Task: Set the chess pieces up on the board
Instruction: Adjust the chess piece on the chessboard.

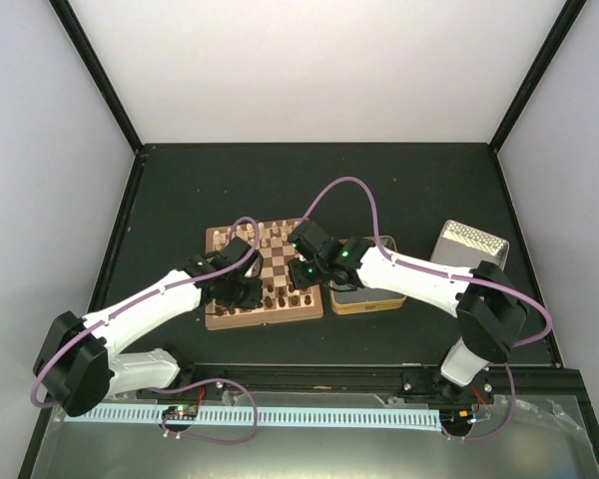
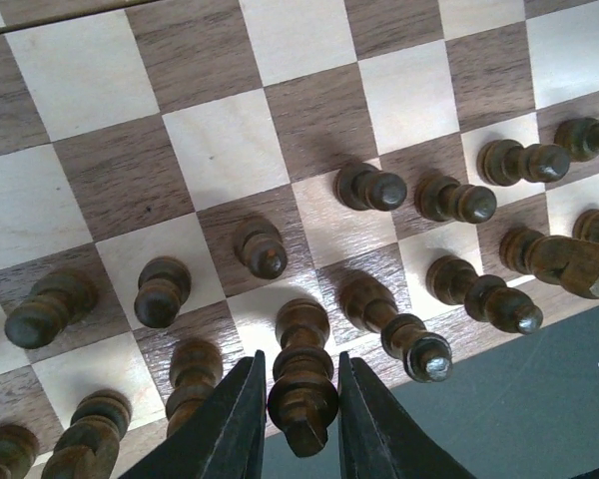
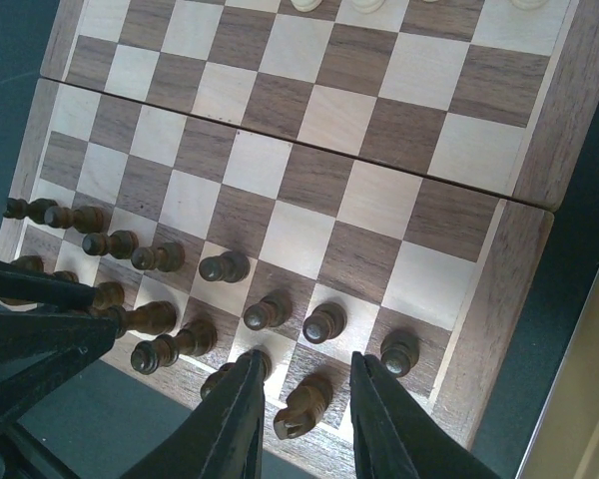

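Right now my left end effector (image 2: 299,364) is pinched onto a dark back-row piece (image 2: 302,384) at the near edge of the board (image 2: 220,150), fingers against both its sides. My right end effector (image 3: 305,361) is part open, straddling a tilted dark piece (image 3: 301,407) on the near row without touching it. The board lies on the desk (image 1: 329,180).

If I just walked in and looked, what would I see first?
A white left arm and right arm meet over a wooden chessboard in the middle of the dark table. Rows of little dark chess pieces stand along its near edge, and the left gripper and the right gripper each have fingers on either side of one.
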